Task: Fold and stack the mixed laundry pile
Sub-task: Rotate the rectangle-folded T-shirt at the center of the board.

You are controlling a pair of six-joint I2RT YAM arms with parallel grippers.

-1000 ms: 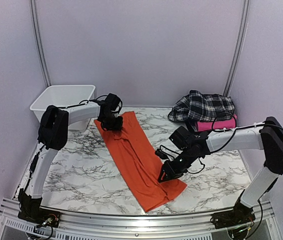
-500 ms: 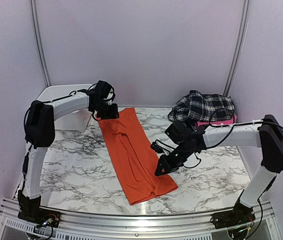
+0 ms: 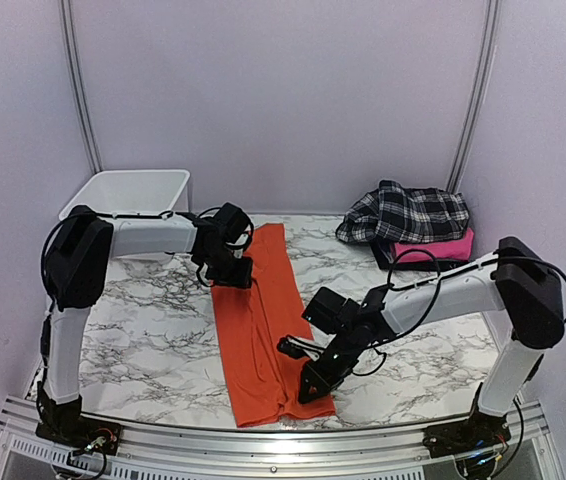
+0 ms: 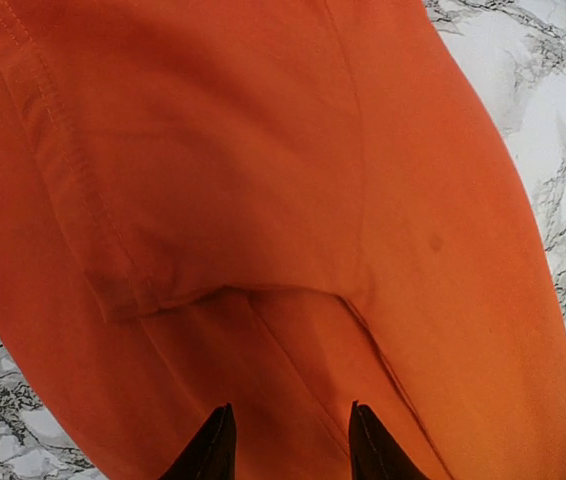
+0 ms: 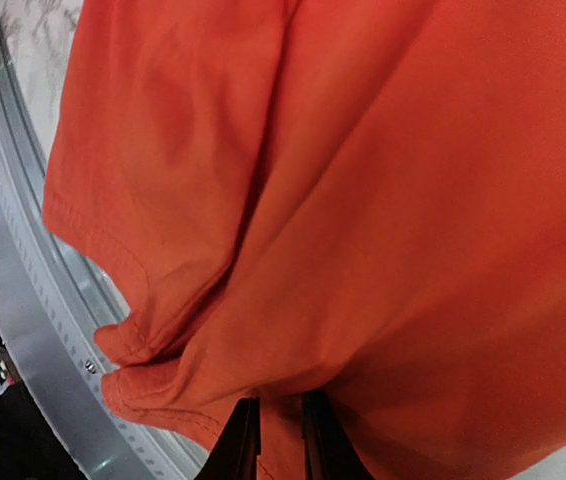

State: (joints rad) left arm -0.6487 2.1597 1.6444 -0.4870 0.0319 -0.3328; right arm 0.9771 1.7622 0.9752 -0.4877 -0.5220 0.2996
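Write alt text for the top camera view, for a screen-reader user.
An orange t-shirt, folded into a long strip, lies on a marble table; the left gripper is on its far end, the right gripper on its near end. Far right, a plaid shirt sits on a folded pink garment; far left, a white bin.

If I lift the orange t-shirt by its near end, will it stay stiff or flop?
Likely floppy: the orange t-shirt puckers into creases near the right fingers. Its loose folded-in sleeve would probably sag or fall open. It looks thin, so probably light.
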